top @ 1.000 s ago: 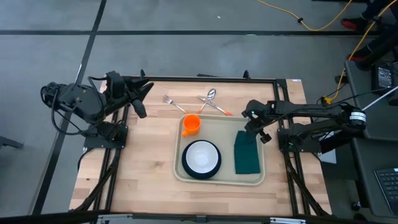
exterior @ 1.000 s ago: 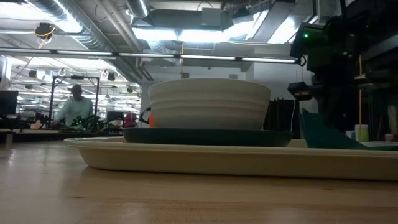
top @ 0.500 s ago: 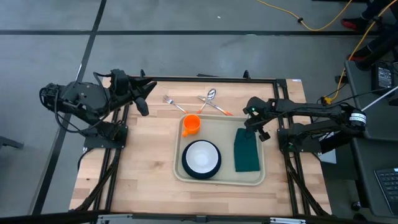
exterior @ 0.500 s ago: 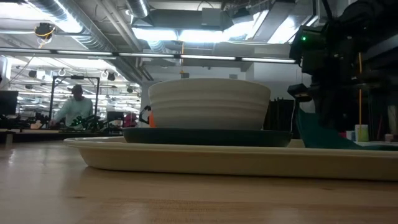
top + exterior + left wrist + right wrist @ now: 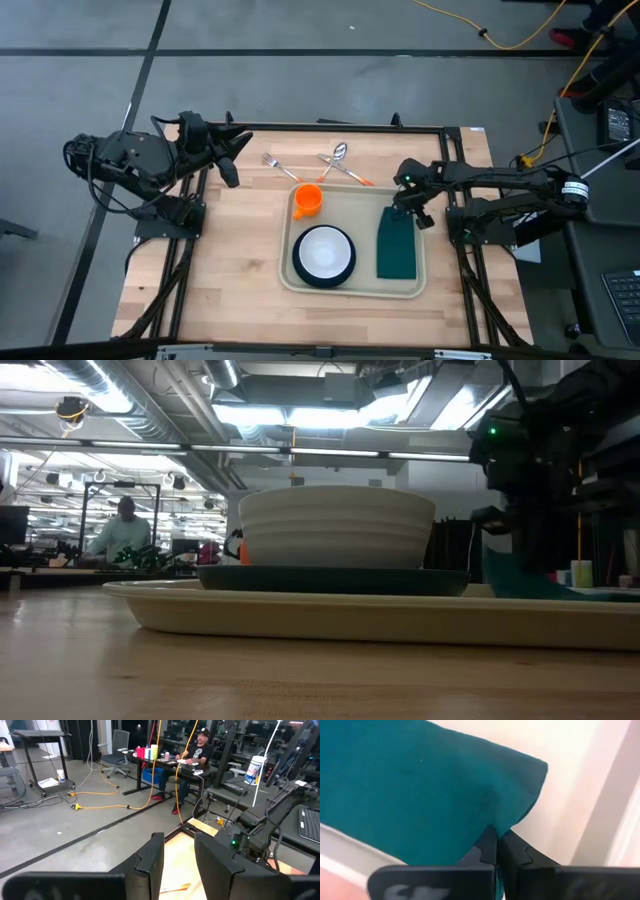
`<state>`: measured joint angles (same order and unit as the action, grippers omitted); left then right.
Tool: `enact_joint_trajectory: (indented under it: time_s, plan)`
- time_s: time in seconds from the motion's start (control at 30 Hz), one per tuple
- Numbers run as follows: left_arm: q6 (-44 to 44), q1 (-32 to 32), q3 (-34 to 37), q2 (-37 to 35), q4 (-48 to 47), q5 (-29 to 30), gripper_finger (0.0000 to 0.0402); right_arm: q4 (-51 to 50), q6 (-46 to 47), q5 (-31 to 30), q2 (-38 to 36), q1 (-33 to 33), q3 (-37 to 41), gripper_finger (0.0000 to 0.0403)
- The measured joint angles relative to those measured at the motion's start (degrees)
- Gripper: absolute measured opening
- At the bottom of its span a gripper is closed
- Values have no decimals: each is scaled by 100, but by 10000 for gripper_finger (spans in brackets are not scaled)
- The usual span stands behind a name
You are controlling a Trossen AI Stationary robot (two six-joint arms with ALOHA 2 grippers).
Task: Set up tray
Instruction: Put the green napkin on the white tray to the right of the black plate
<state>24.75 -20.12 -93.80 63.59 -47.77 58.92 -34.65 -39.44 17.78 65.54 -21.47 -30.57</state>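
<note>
Green napkin (image 5: 420,795): pinched at its far edge by the right gripper (image 5: 497,851), fingers (image 5: 482,851) clamped together on the cloth
right gripper: over the tray's right side, at the napkin's far end (image 5: 410,203); napkin (image 5: 397,245) lies lengthwise in the tray, its far end lifted
tray (image 5: 355,289): cream, on the wood table (image 5: 230,260), centre-right; seen edge-on in the low view (image 5: 400,622)
plate (image 5: 323,255): dark teal, in the tray left of the napkin, white bowl (image 5: 323,251) on it; bowl (image 5: 337,527) stacked on the plate (image 5: 335,578) in the low view
orange cup (image 5: 308,199): tray's far left corner
fork (image 5: 279,167), spoon (image 5: 335,157): on the table just beyond the tray; another utensil with an orange handle (image 5: 347,172) crosses the spoon
left gripper (image 5: 232,155): off the table's far left corner, well apart from the tray; fingers (image 5: 150,862) parted, nothing between them
person (image 5: 192,757): seated at a desk in the room beyond
</note>
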Motion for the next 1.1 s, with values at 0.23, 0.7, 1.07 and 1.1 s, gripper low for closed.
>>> enact_joint_trajectory:
  time_s: [0.23, 0.7, 1.07, 1.1]
  plan:
    - [0, 0, 0, 0, 2, -4, 102, 101, -3, -7, 0, 0, -2, 4]
    - [0, 0, 0, 0, 2, -7, 102, 63, 337, -13, 0, 0, -3, 53]
    - [2, -2, 0, 0, 2, -13, 102, 135, 341, -295, 0, 0, -9, 90]
    - [3, -2, 0, 0, 2, -13, 102, 135, 342, -317, 0, 2, -9, 94]
